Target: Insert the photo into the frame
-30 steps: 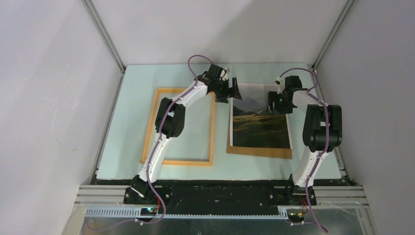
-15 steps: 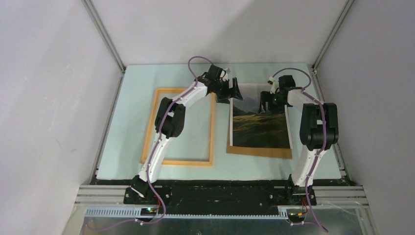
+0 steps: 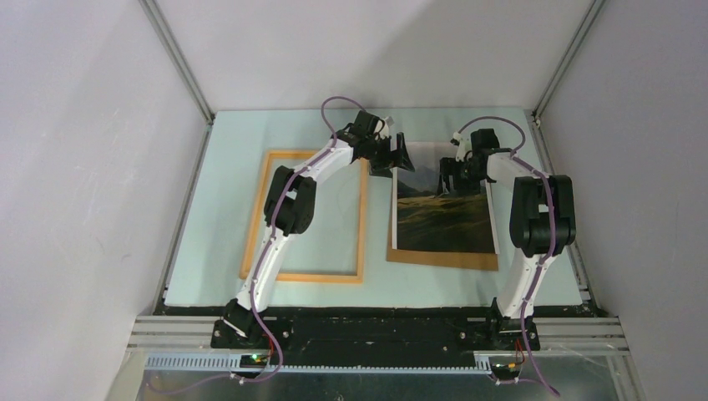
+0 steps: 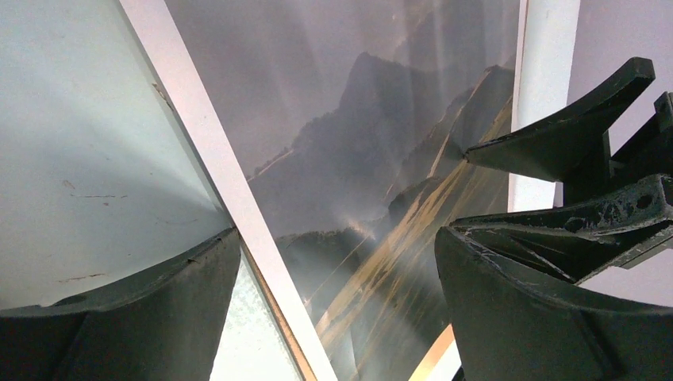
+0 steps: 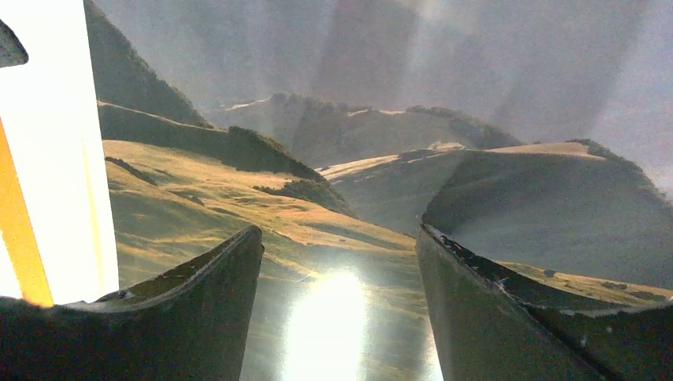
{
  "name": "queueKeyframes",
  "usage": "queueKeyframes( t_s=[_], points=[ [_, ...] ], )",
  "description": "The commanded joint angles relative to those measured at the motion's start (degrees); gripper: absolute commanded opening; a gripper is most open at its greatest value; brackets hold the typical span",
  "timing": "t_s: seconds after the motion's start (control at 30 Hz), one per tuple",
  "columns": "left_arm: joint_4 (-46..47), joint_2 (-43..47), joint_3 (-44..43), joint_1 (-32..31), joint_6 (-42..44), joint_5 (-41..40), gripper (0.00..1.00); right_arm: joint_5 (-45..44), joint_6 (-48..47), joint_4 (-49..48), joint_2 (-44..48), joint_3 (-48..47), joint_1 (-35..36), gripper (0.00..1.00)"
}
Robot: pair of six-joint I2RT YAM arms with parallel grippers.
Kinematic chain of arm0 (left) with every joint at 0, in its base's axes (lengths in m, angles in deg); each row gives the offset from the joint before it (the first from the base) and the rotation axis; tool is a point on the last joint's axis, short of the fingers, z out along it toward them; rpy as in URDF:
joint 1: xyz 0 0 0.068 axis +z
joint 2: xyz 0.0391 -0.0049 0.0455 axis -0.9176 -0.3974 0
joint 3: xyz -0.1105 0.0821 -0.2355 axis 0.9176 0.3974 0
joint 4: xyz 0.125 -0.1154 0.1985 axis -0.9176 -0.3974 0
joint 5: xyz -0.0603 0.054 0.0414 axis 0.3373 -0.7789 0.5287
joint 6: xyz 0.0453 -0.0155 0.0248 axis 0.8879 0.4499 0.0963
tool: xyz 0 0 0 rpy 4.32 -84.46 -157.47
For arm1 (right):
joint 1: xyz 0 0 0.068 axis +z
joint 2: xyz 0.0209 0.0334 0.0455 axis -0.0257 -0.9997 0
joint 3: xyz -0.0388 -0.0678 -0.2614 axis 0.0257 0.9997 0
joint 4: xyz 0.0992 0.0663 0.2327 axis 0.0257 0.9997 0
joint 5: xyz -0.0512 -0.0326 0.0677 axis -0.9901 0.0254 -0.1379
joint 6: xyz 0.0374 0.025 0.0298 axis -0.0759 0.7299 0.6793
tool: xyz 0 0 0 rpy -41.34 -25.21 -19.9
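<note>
Left pincer (image 3: 398, 157) and right pincer (image 3: 459, 179), both released, hung over the photo's (image 3: 442, 221) far end, the frame (image 3: 302, 276) alongside.

Pale green surface (image 3: 225, 167) — grey walls (image 3: 83, 209) on three sides. Brown backing board (image 3: 442, 260) flat on its right half, near strip showing. Metal rail (image 3: 376, 332) along near edge.

Left pincer (image 3: 406, 156), right pincer (image 3: 458, 184): jaws apart.

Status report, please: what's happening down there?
Left gripper, right gripper open, empty, over far end of photo. On brown board, beside frame. Nothing blocking.
</note>
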Motion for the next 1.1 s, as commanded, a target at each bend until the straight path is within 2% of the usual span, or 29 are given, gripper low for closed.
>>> queueKeyframes(
  t_s=[0.0,0.43,1.07],
  points=[
    [-0.60,-0.67,-0.96,-0.66,1.72,3.11,0.97,1.12,-0.52,3.04,-1.72,-0.88,0.47,0.75],
    [0.16,1.09,-4.57,-0.93,6.07,5.91,0.97,1.47,-0.58,3.14,-1.80,-0.87,0.49,0.74],
    [0.26,0.42,-6.01,-2.25,8.11,7.62,0.96,1.95,-0.49,3.28,-1.98,-0.87,0.47,0.72]
  ],
)
